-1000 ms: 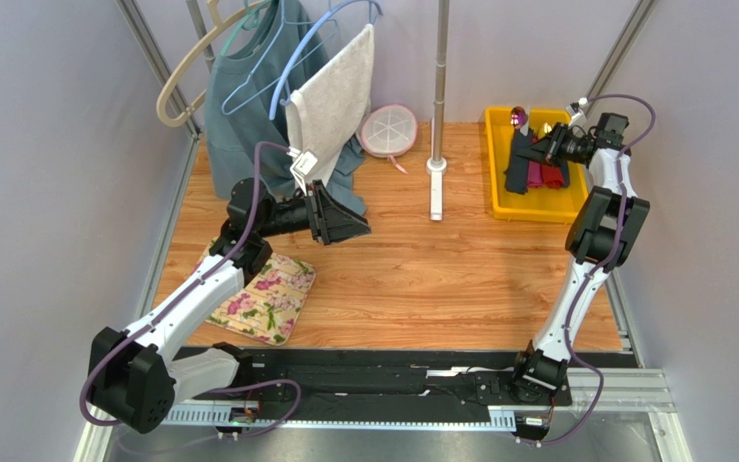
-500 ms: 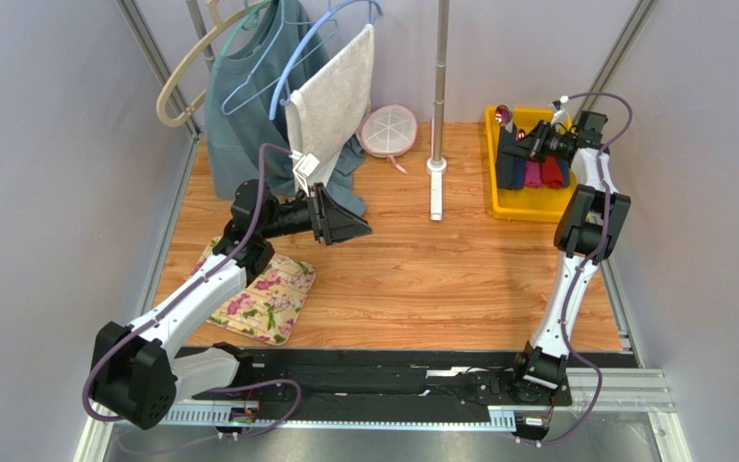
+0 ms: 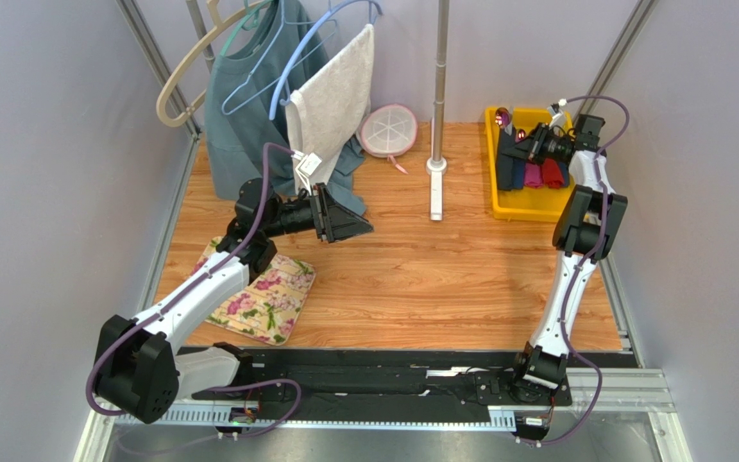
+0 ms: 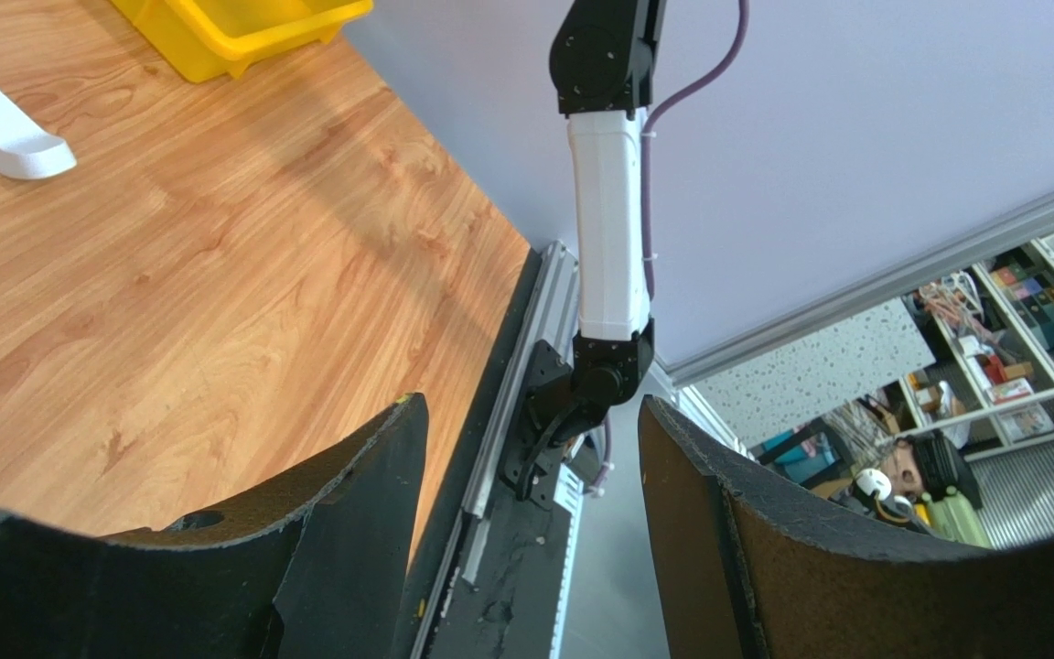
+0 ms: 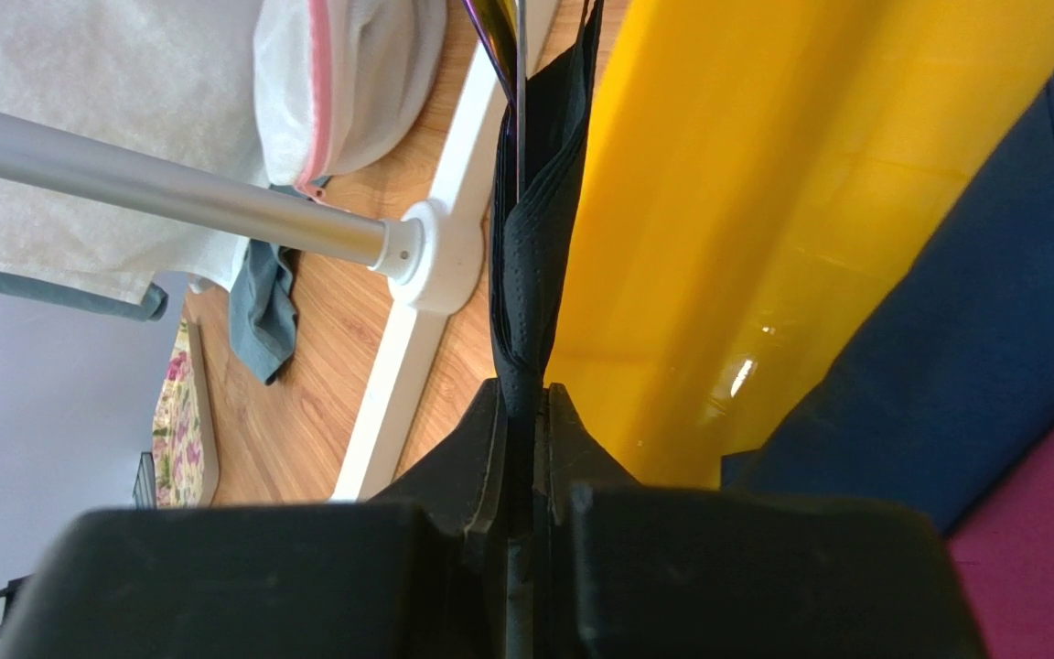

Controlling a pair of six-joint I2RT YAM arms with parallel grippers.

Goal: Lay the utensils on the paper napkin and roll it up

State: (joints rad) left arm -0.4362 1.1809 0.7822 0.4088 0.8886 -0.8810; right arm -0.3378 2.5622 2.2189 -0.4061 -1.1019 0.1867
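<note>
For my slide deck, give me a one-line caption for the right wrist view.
Right gripper shut on the black paper napkin by the yellow bin.

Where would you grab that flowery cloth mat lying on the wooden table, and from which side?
Probably the floral mat by its near corner on the right side, coming down from above. It lies flat on the wooden table, so only a thin edge or corner can be pinched, and the left arm crosses over its left part.
</note>
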